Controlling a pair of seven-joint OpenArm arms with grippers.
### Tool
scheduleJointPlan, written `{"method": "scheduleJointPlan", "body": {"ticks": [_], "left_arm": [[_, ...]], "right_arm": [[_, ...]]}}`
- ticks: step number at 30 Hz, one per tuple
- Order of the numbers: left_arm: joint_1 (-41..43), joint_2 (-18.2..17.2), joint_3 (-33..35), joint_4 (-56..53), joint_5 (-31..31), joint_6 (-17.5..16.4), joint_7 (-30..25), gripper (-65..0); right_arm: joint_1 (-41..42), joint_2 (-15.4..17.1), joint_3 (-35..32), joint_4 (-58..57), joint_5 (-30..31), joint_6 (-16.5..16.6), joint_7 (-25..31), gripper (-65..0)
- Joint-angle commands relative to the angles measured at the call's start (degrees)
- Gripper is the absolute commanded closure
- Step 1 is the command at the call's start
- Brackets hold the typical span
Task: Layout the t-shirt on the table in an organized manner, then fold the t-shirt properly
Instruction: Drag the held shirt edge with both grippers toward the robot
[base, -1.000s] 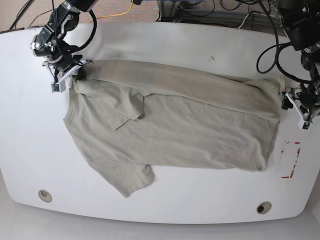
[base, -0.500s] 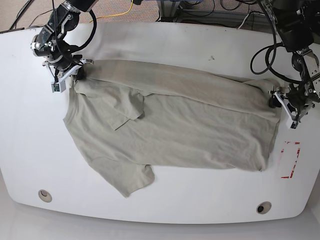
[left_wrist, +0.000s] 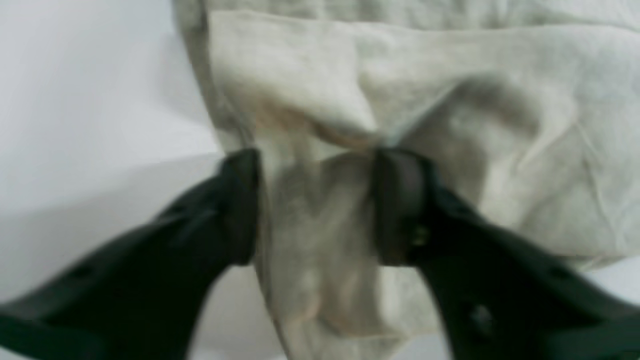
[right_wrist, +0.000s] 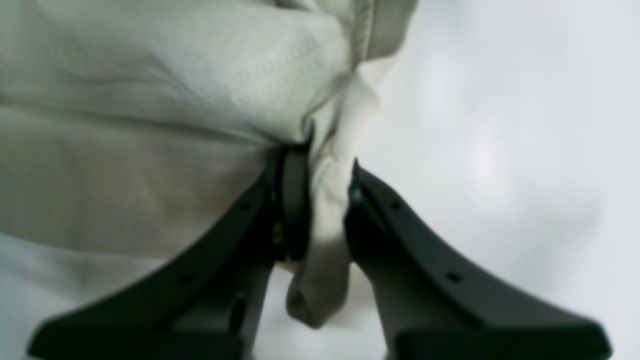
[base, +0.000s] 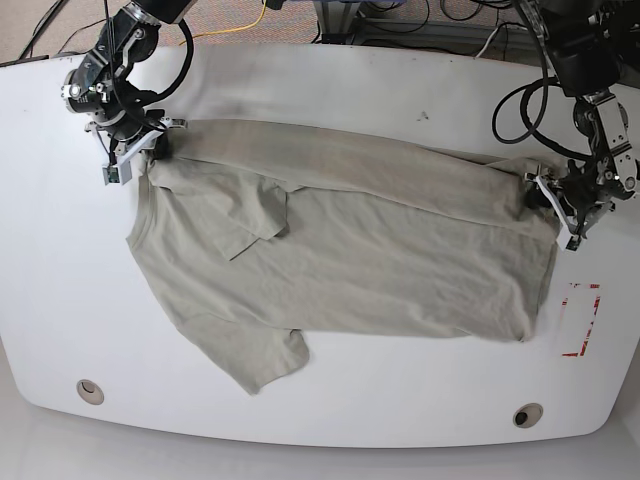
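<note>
White and glossy, the surface (base: 330, 80) carries the t-shirt (base: 380, 260), which is spread wide across its middle, with cables and a strip of carpet behind the far edge. Two round metal grommets (base: 90, 390) sit near the front edge, and a red tape outline (base: 583, 318) lies just in front of the left claw, beyond the cloth's hem.

The right claw (base: 135, 150) is at the far corner of the garment on the base view's left. Its dark fingers (right_wrist: 295, 200) stand close together, pinching a narrow bunch of fabric that hangs down between them; the rest of the shirt fans out from that pinch, away from the claw and toward the other arm.

The left claw (base: 556, 204) is at the opposite far corner, on the base view's right. Its fingers (left_wrist: 400, 200) stand a fair way apart with cloth lying between them, and are still closing, not yet gripping it.

Between the two claws the upper edge of the shirt runs in a long folded ridge. One short sleeve (base: 265, 360) points toward the front edge, and another flap (base: 255, 215) lies folded over the body, nearer the right claw.
</note>
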Motion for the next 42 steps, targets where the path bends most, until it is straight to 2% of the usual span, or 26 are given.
{"method": "scheduleJointPlan", "body": {"ticks": [1,7,9,13,15,18,24,29,35,42], "left_arm": [[0.31,-1.02,0.06,0.72,0.54,-0.03,0.47,-25.0],[0.84,-1.11,-0.11,0.8,2.83,-0.03,0.47,-23.6],[1.36,-0.93,-0.29,1.07,4.76,-0.03,0.47,-18.7],[2.07,-0.76,-0.29,1.24,6.61,-0.03,0.47,-4.2],[2.77,-0.76,-0.29,1.24,6.61,-0.03,0.56,-1.4],[4.44,-0.93,-0.29,1.6,6.43,-0.03,0.65,-1.5],[9.27,-0.84,-1.78,6.43,6.43,-0.03,1.17,-1.4],[13.49,-0.58,-1.87,13.46,6.26,-0.03,6.18,-1.4],[18.15,1.18,-1.87,21.02,6.34,-0.03,8.47,-1.5],[24.75,2.06,-1.78,27.53,6.52,-0.03,8.65,-1.8]], "right_arm": [[-0.04,0.19,0.02,0.37,-1.0,-0.05,-1.72,-8.2],[-0.04,0.19,0.02,0.37,-1.0,-0.05,-1.72,-8.1],[-0.04,0.19,0.02,0.37,-1.0,-0.05,-1.72,-7.9],[-0.04,0.28,0.02,0.37,-1.44,-0.05,-1.72,-6.0],[-0.3,0.71,0.02,0.37,-1.52,-0.05,-1.72,-2.9],[-0.74,2.65,0.02,0.45,-1.08,-0.05,-1.89,-0.3],[-2.67,4.32,0.02,0.54,-1.0,-0.05,-1.98,0.0],[-5.22,6.17,0.11,2.3,-1.0,-0.05,-2.16,0.0],[-9.09,6.17,0.11,7.05,-1.08,-0.05,-2.33,0.0],[-13.66,6.08,0.29,11.36,-1.0,-0.05,-5.59,0.0]]}}
